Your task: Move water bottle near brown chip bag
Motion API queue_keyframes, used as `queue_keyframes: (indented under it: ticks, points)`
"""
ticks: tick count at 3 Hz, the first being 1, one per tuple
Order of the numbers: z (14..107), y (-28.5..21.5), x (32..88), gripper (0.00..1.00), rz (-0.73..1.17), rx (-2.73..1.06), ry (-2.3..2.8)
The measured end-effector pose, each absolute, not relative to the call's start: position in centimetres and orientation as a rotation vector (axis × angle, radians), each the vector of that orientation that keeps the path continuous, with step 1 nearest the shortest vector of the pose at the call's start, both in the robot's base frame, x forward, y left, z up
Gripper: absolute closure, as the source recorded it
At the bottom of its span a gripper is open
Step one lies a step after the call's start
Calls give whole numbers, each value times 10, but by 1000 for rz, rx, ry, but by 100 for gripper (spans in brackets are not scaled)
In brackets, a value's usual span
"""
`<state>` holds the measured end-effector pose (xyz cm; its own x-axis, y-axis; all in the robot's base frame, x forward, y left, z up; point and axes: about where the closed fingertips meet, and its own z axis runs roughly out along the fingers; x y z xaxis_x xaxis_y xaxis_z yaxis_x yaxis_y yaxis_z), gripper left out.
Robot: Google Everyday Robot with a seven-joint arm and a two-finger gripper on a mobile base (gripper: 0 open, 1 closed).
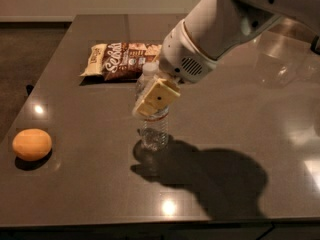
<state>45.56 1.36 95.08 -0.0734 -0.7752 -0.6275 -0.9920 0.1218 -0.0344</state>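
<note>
A dark grey table (240,134) is filling most of the camera view, its glossy top reflecting several small spots of light. The white robot arm (225,24) is reaching in from 2 o'clock, slanting down toward the middle of the table. Its broad shadow (220,176) is spreading over the tabletop at 4 o'clock from the water bottle (154,131).

The brown chip bag (122,60) is lying flat toward the far side of the table, at 11 o'clock from the bottle. Its dark brown centre with white script is facing up and its cream ends are pointing to 9 and 3 o'clock. The arm is hiding the bag's 3 o'clock end.

The gripper (152,101) is sitting at the middle of the table, right at the bottle. Its cream-coloured end is covering the bottle's upper body and label. Whether it is clamping the bottle or only standing around it cannot be told from here.

The bottle is standing upright near the table's centre with its base on the tabletop. Its white cap (149,68) is showing just above the gripper, at 12 o'clock. The bottle is standing near the bag but apart from it.

An orange (32,144) is resting well apart from both, at 9 o'clock from the bottle's base, close to the table's edge.
</note>
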Motion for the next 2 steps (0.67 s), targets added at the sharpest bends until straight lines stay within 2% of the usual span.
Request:
queue_keyframes:
  ticks: [1,2]
  points:
    - [957,7,464,61,566,-1671,1927]
    - [969,-16,500,92,579,-1551,1977]
